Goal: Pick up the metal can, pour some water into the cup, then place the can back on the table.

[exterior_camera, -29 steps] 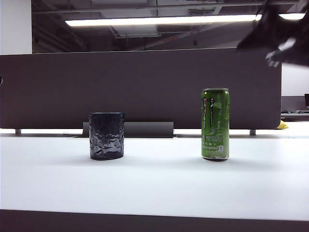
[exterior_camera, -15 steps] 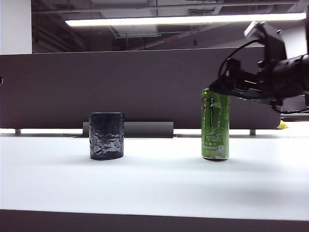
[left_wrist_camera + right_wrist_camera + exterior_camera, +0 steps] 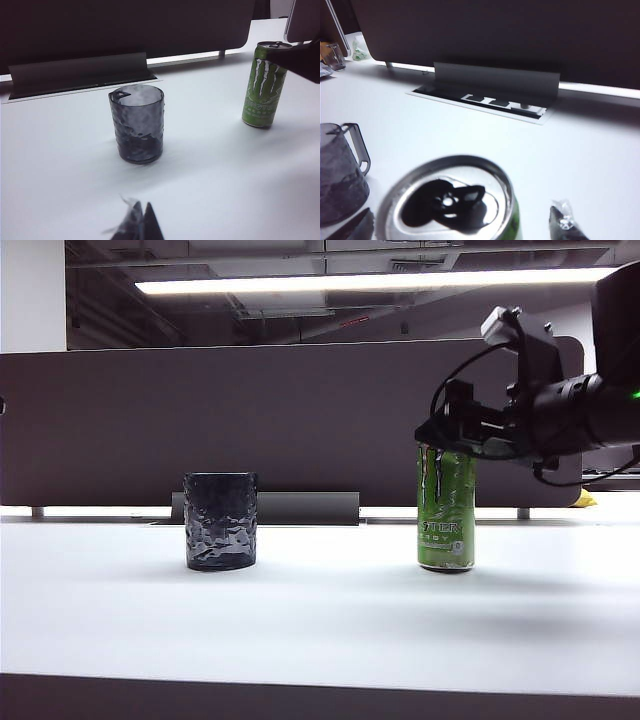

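Note:
The green metal can (image 3: 446, 512) stands upright on the white table (image 3: 320, 625), right of the dark bumpy cup (image 3: 220, 520). My right gripper (image 3: 452, 438) hangs open at the can's top. In the right wrist view the can's silver lid (image 3: 447, 200) lies between the two fingertips (image 3: 565, 222), with a gap on each side, and the cup (image 3: 340, 175) shows beside it. The left wrist view shows the cup (image 3: 137, 125) and the can (image 3: 262, 85) ahead of my left gripper (image 3: 137, 222), whose tips meet with nothing between them. The left gripper is out of the exterior view.
A dark brown partition panel (image 3: 290, 420) runs behind the table. A grey cable box with sockets (image 3: 495, 97) sits at its foot. Small clutter (image 3: 332, 55) lies at the far end of the table, and a yellow item (image 3: 586, 500) lies past the can.
The right arm has come down from the upper right and moved left, bringing its open gripper to the can's top. Can, cup and left gripper have not moved.

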